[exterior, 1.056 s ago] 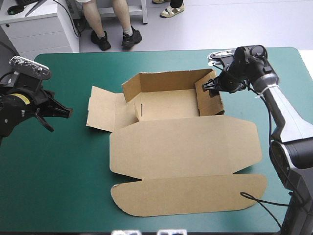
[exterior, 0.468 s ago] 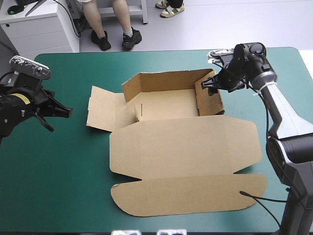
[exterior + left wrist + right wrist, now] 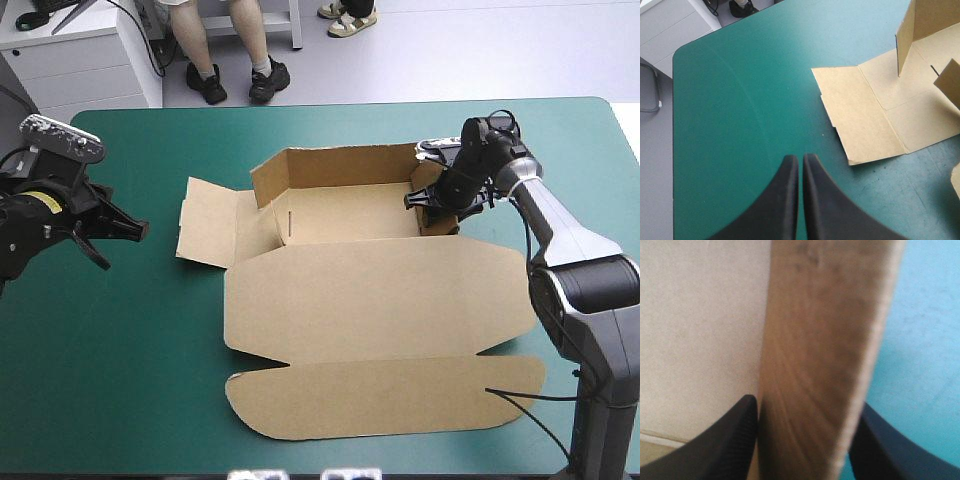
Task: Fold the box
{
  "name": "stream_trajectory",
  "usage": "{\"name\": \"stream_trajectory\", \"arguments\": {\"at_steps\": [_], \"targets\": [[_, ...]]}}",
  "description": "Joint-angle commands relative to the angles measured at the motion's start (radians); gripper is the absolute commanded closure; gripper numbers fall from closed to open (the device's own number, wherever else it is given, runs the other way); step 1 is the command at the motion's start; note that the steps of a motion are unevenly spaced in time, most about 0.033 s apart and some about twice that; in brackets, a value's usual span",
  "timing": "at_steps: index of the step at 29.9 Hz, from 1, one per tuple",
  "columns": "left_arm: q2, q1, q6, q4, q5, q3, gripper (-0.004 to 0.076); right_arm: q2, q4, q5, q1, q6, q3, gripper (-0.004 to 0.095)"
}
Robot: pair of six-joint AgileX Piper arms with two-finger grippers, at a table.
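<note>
The brown box point(image 3: 345, 215) sat on the teal-green tabletop point(image 3: 130, 330), toward its far edge. Its far wall point(image 3: 340, 165) and right wall point(image 3: 815, 365) stood raised, while the left flap point(image 3: 208, 222) lay flat and the lid point(image 3: 380, 300) was spread flat toward the near edge. The right jaws were closing around the right wall from both sides, and the left jaws were pressed together over bare tabletop, well left of the box.

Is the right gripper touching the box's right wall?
Not yet touching. The right wrist view shows the right gripper still closing on the box: its raised wall is between the jaws, but not yet pinched.
</note>
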Motion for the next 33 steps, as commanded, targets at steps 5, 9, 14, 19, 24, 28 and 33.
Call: {"name": "stream_trajectory", "arguments": {"at_steps": [5, 9, 14, 19, 24, 28, 33], "targets": [[-0.018, 0.002, -0.007, -0.007, -0.056, -0.025, 0.0715, -0.053, 0.001, 0.035, -0.004, -0.015, -0.009, 0.0870], [-0.018, 0.002, -0.007, -0.007, -0.053, -0.025, 0.0715, -0.061, -0.001, 0.035, -0.004, -0.047, -0.009, 0.0927], [-0.018, 0.002, -0.009, -0.009, -0.051, -0.024, 0.0715, -0.107, 0.000, 0.035, -0.006, -0.057, -0.009, 0.0927], [-0.018, 0.002, -0.016, 0.001, -0.051, -0.024, 0.0715, -0.203, 0.004, 0.035, -0.025, -0.075, -0.009, 0.0927], [-0.018, 0.002, -0.016, 0.003, -0.041, -0.024, 0.0715, -0.332, 0.004, 0.035, -0.040, -0.084, -0.009, 0.0927], [-0.018, 0.002, -0.029, 0.038, -0.005, -0.024, 0.0715, -0.438, -0.003, 0.035, -0.045, -0.100, -0.009, 0.0927], [-0.020, 0.002, -0.082, 0.088, 0.006, -0.024, 0.0715, -0.547, 0.000, 0.035, -0.045, -0.122, -0.008, 0.0927]]}}
